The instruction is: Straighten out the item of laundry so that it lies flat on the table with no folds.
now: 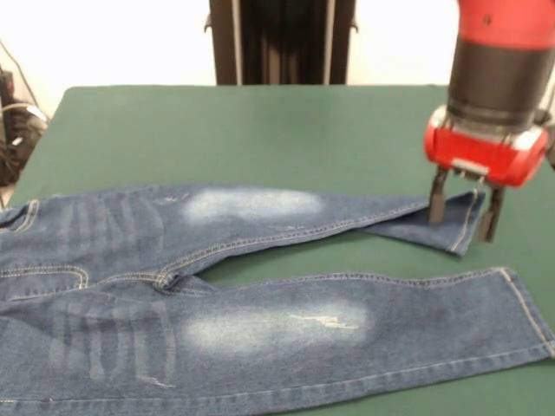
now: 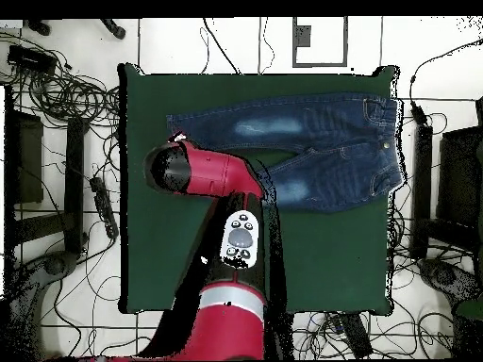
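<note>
The item of laundry, a pair of blue jeans (image 1: 260,295), is spread across the near half of the green table (image 1: 260,130), waist at the left. The near leg lies flat and reaches the right edge. The far leg's end is folded back on itself at the right. My gripper (image 1: 466,211) hangs over that fold, open, with one finger on each side of the doubled cuff and the fingertips (image 1: 438,208) well above the cloth. In the overhead view the jeans (image 2: 311,141) lie along the table's (image 2: 321,255) top side, and the red arm (image 2: 222,189) hides the gripper and the folded cuff.
Bare green table stretches behind the jeans towards the black pedestal (image 1: 282,39). Cables (image 1: 13,130) lie off the table's left side. In the overhead view, cables (image 2: 57,113) and dark equipment (image 2: 453,179) ring the table on the floor.
</note>
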`<state>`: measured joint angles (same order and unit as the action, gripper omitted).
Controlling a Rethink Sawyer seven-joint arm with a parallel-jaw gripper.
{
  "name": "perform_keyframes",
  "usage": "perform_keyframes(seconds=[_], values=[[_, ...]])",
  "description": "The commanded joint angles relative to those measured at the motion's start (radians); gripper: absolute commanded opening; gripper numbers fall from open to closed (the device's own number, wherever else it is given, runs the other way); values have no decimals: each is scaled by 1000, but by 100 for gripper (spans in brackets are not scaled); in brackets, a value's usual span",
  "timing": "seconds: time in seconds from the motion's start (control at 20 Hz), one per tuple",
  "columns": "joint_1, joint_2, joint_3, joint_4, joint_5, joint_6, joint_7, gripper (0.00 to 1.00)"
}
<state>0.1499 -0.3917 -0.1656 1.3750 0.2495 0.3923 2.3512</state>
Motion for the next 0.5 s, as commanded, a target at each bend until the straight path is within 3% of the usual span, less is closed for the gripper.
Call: perform_keyframes(seconds=[0.05,0.5], values=[[40,199,16,-16,53,-97,230,100],[47,267,41,-6,73,-216,219,100]])
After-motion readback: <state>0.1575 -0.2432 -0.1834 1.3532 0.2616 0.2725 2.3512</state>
